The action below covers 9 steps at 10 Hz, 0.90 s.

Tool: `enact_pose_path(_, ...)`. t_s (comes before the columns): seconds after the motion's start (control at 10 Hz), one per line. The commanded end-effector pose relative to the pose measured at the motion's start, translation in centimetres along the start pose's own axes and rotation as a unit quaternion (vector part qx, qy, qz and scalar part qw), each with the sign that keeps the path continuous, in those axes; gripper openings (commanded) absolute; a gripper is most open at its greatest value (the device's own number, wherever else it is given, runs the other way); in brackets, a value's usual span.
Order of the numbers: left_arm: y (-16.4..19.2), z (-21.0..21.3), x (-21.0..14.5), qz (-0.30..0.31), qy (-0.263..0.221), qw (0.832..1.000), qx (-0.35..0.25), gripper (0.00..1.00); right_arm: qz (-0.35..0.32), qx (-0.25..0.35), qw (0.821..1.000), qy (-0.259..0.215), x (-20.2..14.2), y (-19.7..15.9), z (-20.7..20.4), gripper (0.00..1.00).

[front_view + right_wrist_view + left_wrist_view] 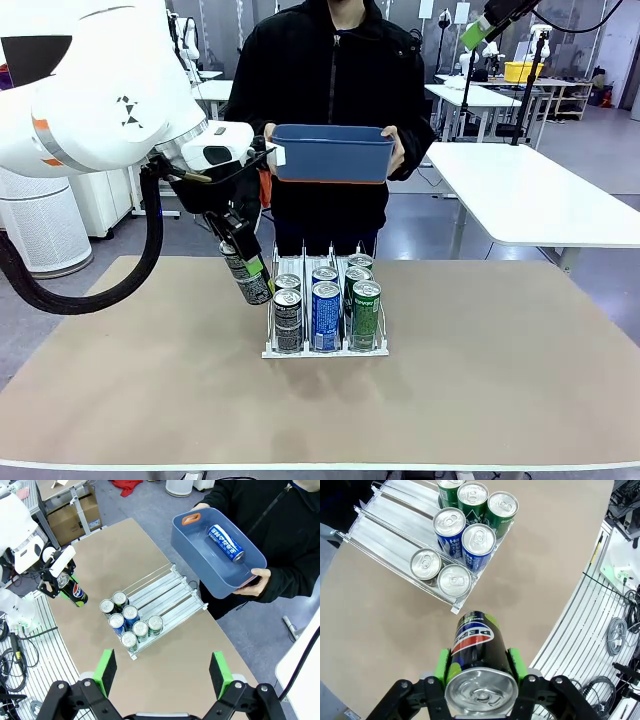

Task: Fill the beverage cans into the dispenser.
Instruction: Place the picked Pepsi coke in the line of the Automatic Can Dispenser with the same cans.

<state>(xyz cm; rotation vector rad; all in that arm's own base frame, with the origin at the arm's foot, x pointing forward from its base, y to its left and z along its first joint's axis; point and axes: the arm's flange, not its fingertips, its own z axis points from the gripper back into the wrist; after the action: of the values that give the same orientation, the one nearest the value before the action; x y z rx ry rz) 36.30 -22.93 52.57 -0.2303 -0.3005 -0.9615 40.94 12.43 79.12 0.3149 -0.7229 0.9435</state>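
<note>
Left gripper (478, 666): clamped tight, green pads on either side of a black Pepsi can (474, 639), silver top facing the wrist!
Held can: tilted, just off the front left corner of the dispenser (325, 351), not in a lane.
Dispenser: near the middle of the table (500, 380), and seven cans are crowded at its near end.
Left lane: two black-and-silver cans (288, 320).
Middle lane: two blue cans (326, 315).
Right lane: three green cans (365, 315).
Far end of lanes: bare.
Right gripper (162, 672): jaws spread wide, nothing between them, high over the table.
Person: at the far side, both hands on a blue bin (330, 155).
Bin: one blue can (226, 542) lying on its side inside.
</note>
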Motion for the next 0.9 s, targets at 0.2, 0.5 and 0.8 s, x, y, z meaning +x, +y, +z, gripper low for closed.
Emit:
enact_pose_path(0.2, -1.8, -2.4, 1.5, 0.048, 0.020, 0.998, 0.034, 0.58, -0.003, 0.002, 1.000, -0.005, -0.1, -0.1, -0.1, 0.99)
enact_pose_path(0.5, -3.9, -5.7, 1.8, 0.049, 0.037, 0.998, 0.018, 0.58, -0.003, 0.002, 1.000, -0.005, -0.1, -0.1, -0.1, 0.99)
enact_pose_path(0.8, -5.1, -8.9, 2.0, 0.030, 0.048, 0.998, 0.027, 0.58, -0.003, 0.002, 1.000, -0.005, -0.1, -0.1, -0.1, 0.99)
